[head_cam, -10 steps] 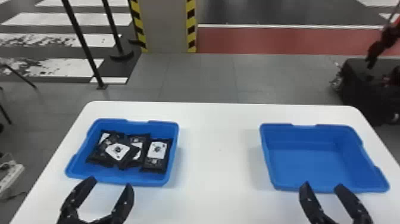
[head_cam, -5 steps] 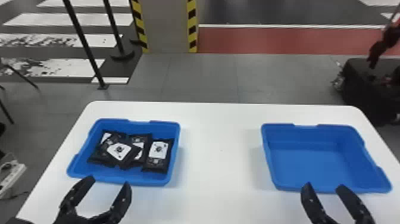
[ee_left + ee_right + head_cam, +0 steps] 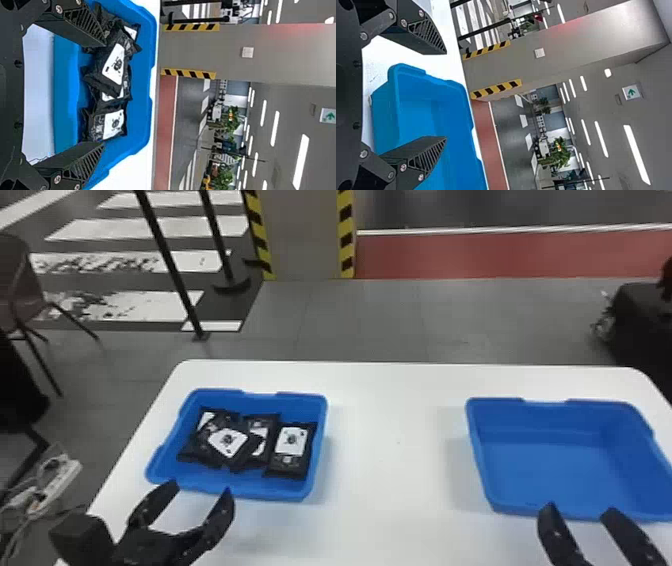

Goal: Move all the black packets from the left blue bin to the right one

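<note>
The head view looks forward and down over the tabletop (image 3: 395, 480), the closer wrist views — turned sideways — outward, all apparently sharing one striped pillar (image 3: 305, 235).

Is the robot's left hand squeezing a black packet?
No, the left gripper has its fingers wide apart, and the black packets lie in the left blue bin.

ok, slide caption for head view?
Open left gripper by left blue bin of black packets; open right gripper by right blue bin.
</note>
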